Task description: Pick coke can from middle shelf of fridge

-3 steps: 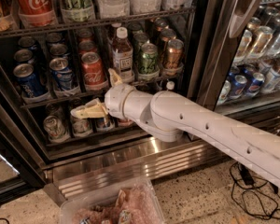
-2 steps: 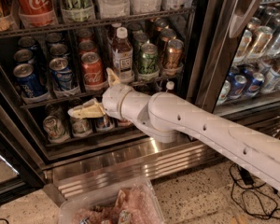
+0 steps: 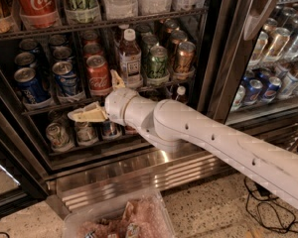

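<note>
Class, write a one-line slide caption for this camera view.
Open gripper poised before the coke can on the middle shelf of the fridge, beside blue Pepsi cans.

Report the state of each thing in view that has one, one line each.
Red aluminium coke can with white script: upright at the front of its lane, not gripped.
Cream two-finger hand: open, fingers spread, in front of the shelf edge below that can.
Dark wire middle shelf: stocked with upright cans and bottles.
Stainless-steel fridge: door open.
White-capped bottle: upright, capped.
</note>
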`<state>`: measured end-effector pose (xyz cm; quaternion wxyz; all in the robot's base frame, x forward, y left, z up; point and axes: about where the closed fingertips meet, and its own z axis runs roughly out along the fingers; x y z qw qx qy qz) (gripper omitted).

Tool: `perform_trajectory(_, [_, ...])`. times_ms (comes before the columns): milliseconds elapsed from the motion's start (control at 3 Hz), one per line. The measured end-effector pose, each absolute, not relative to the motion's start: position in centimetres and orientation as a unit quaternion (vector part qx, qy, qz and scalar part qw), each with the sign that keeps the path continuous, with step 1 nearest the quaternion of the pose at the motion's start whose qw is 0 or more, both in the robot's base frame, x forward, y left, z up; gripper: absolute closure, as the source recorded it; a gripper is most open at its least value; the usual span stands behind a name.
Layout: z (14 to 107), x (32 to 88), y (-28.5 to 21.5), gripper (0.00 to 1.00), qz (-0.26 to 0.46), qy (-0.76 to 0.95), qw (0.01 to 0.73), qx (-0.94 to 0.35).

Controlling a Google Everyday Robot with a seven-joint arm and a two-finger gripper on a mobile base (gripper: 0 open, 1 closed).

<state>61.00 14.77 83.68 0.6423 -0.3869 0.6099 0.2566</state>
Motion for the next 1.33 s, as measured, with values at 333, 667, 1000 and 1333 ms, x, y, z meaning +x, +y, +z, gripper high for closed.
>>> perform_trajectory(333, [83.9, 61.2, 14.9, 0.17, 0.256, 0.608, 0.648, -0.379])
perform_trajectory(667, [84.0, 61.8, 15.1, 0.13, 0.257, 0.608, 0.654, -0.371])
perform_trajectory(1000, [84.2, 62.4, 15.4, 0.12, 0.256, 0.606, 0.658, -0.366])
perform_trajectory(1333, [83.9, 63.1, 14.6, 0.09, 0.237, 0.619, 0.666, -0.341])
